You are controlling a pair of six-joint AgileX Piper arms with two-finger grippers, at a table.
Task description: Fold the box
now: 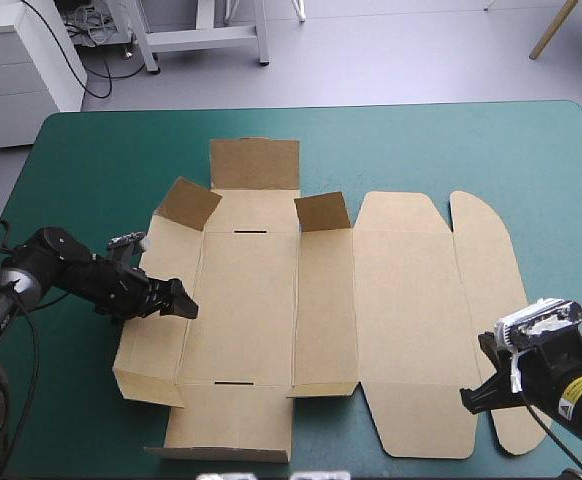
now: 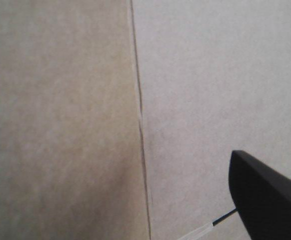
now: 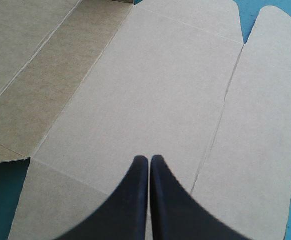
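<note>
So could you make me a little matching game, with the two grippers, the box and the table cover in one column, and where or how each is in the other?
1 left gripper
2 right gripper
3 box
4 table cover

a teal-green
b shut, at the box's near right corner
c brown, lying mostly flat
d at the box's left panel

Pairs: 1-d, 2-b, 3-c, 4-a

Bright, even light falls from overhead on the desk (image 1: 91, 150), and its teal-green cover reads matte and uniform. The box (image 1: 271, 300) throws only thin, soft shadows, and its raised far flaps show darker inner faces. Seen from the left wrist, one panel beside a crease is dimmer than the other. The right gripper (image 3: 149, 160) has a dull sheen on its black fingers (image 3: 130, 200).
</note>
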